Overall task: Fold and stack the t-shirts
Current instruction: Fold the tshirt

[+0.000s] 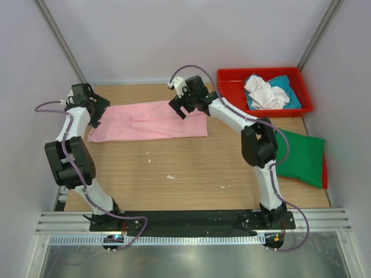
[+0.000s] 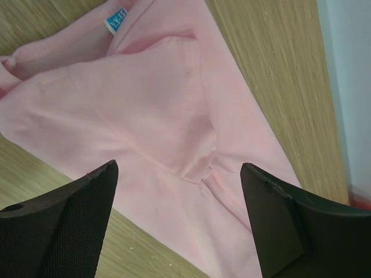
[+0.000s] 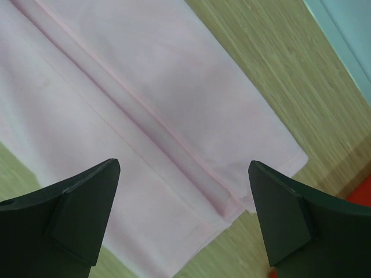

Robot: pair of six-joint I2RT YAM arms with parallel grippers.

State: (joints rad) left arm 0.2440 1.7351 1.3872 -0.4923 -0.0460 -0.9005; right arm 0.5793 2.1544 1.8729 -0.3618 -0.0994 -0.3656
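Note:
The light pink t-shirt [image 1: 148, 120] lies folded into a long strip across the far part of the table. My left gripper [image 1: 95, 116] hovers over its left, collar end and stands open; the left wrist view shows the pink cloth [image 2: 174, 133] and a blue neck label [image 2: 116, 20] below the spread jaws [image 2: 179, 174]. Above the strip's right end my right gripper [image 1: 181, 107] is open too, with the hem corner [image 3: 232, 202] beneath it and nothing held. A dark green t-shirt [image 1: 298, 157] lies folded at the right. White [image 1: 264, 92] and teal [image 1: 287, 87] t-shirts sit crumpled in the tray.
The red plastic tray [image 1: 232, 78] stands at the back right corner. The green shirt rests on something red [image 1: 324, 171] at the table's right edge. Grey walls enclose the back and both sides. Bare wooden table [image 1: 185, 174] stretches in front of the pink strip.

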